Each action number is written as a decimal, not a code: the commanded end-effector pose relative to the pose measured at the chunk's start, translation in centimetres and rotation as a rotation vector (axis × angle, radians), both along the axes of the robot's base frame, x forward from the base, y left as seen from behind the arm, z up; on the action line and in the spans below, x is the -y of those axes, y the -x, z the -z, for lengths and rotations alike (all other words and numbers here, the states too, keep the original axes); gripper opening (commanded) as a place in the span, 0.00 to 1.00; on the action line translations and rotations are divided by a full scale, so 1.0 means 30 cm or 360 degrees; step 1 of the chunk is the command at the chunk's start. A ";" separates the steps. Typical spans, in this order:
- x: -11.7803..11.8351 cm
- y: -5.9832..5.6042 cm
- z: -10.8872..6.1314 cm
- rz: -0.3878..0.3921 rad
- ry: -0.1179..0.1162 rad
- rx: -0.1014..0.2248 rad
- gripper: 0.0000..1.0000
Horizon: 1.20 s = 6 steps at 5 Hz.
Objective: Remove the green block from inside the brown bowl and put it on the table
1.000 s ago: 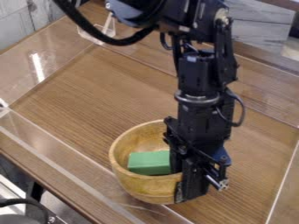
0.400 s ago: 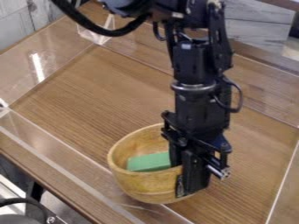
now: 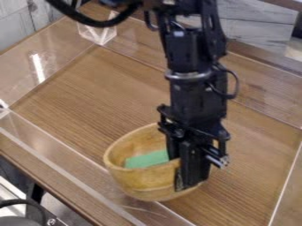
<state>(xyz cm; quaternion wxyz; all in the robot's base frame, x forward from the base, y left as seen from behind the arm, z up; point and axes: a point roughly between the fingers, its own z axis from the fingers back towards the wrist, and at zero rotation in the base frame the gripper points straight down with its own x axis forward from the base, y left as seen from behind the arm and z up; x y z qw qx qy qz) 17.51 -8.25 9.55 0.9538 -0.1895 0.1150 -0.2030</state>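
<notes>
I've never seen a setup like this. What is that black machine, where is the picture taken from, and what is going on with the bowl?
The black machine is a robot arm, and the part at its tip is a gripper, a two-fingered clamp that works like a hand. The one camera looks down at it from in front and above. The arm reaches into a brown bowl, a round wooden dish standing on the table, which has clear plastic walls along its edges. Inside the bowl lies a small green block. The gripper is shut at the bowl's rim and seems to have it pinched, though the fingertips are hard to make out. The block is not yet out of the bowl.
</notes>
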 end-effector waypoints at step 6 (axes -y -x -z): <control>-0.070 -0.018 -0.017 -0.0116 0.0055 0.0117 0.00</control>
